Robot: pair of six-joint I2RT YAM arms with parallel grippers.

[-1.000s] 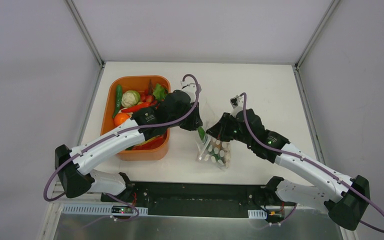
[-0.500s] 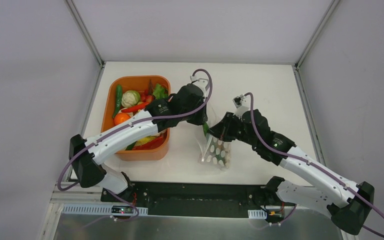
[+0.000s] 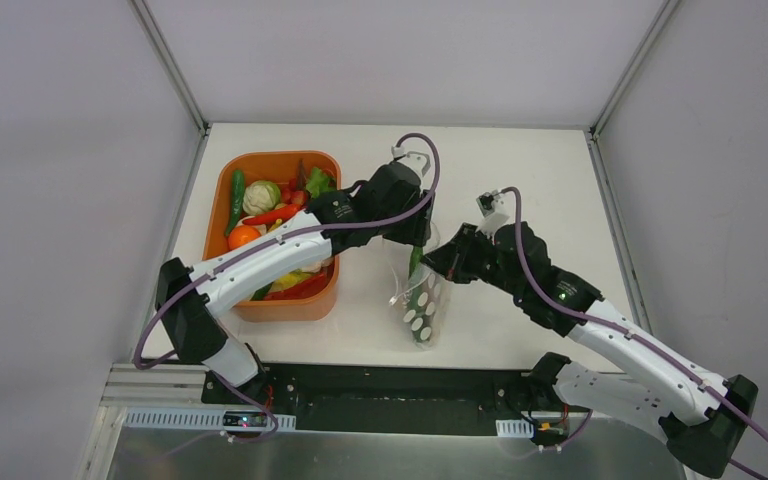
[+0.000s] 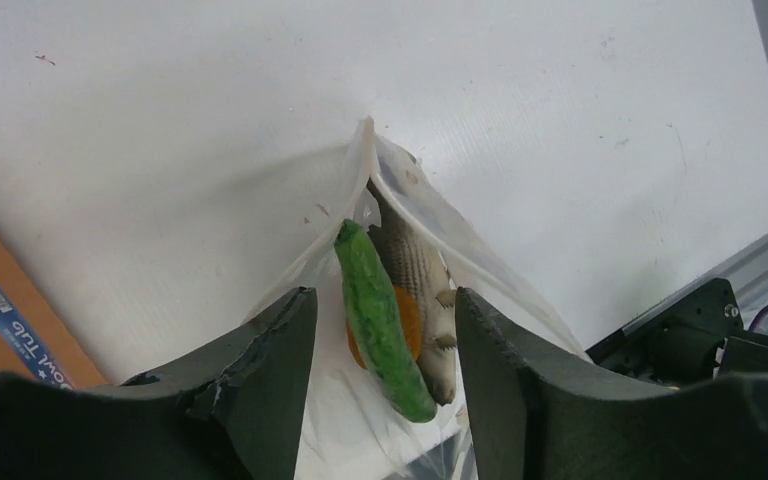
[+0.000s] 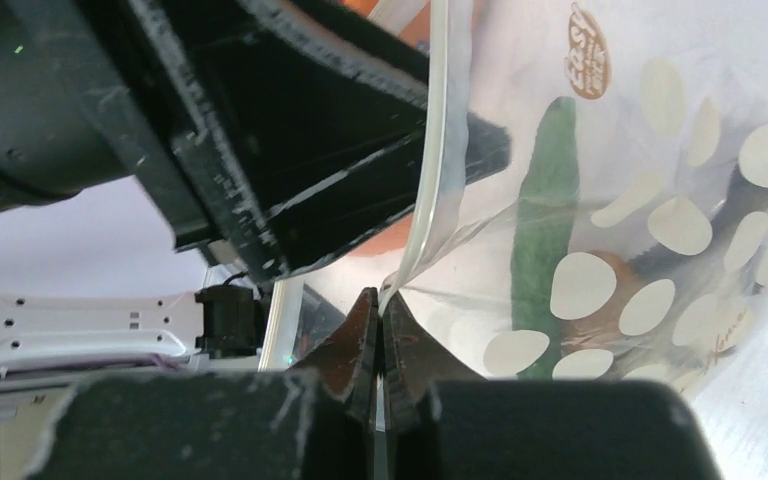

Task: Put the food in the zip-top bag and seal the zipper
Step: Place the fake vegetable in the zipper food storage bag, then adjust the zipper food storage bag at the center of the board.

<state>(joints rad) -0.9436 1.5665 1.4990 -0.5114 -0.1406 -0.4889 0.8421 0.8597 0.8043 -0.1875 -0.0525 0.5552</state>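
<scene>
The clear zip-top bag (image 3: 420, 308) with white dots hangs with its mouth up, its lower end on the table. My right gripper (image 3: 440, 262) is shut on the bag's upper edge by the zipper strip (image 5: 430, 170), seen pinched in the right wrist view (image 5: 378, 300). My left gripper (image 3: 413, 243) is open right above the bag's mouth. In the left wrist view (image 4: 382, 305) a green cucumber (image 4: 385, 320), an orange piece (image 4: 412, 318) and a whitish striped piece (image 4: 423, 285) lie inside the bag, between the fingers but untouched. The cucumber also shows through the bag (image 5: 545, 220).
An orange tub (image 3: 222, 205) with several more toy fruits and vegetables stands at the left, under my left forearm. The black base rail runs along the table's near edge (image 3: 390, 385). My left gripper's black fingers (image 5: 310, 150) are close beside my right gripper.
My left gripper moved right over the bag's mouth and let go of the bag's edge. My right gripper lifted the bag's edge, so the bag stands more upright.
</scene>
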